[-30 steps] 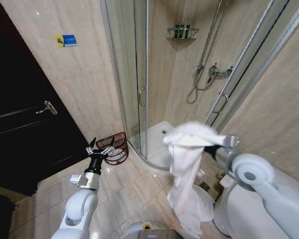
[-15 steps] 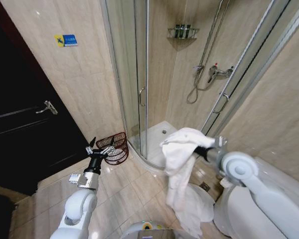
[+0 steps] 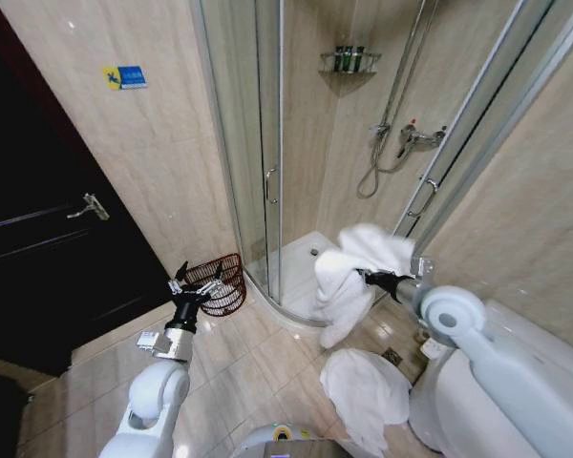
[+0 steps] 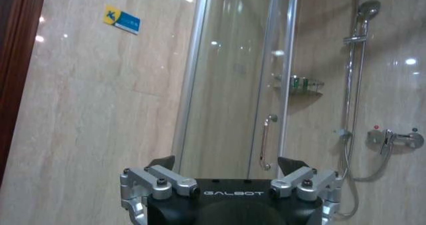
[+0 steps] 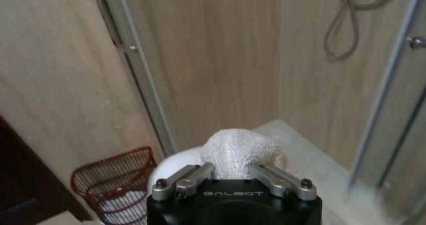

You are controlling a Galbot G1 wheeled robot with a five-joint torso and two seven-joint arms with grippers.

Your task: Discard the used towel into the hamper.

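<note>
Two towels [image 3: 355, 272], one hamper [image 3: 220, 283]

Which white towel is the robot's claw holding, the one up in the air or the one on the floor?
The towel up in the air, pinched by the right claw. The other white towel lies loose on the floor by the toilet.

From the head view, the right gripper's black jaws can be seen, closed on the edge of a towel. The hamper [image 3: 218, 283] sits partly behind the left gripper [image 3: 193, 286], which covers its near rim. In the right wrist view the hamper [image 5: 114, 185] is cut by the picture's edge, and pale stuff inside it is too dim to name. The bottles [image 3: 347, 60] on the shower shelf [image 3: 350, 69] are too small to read. The toilet [image 3: 458, 401] runs off the frame.
</note>
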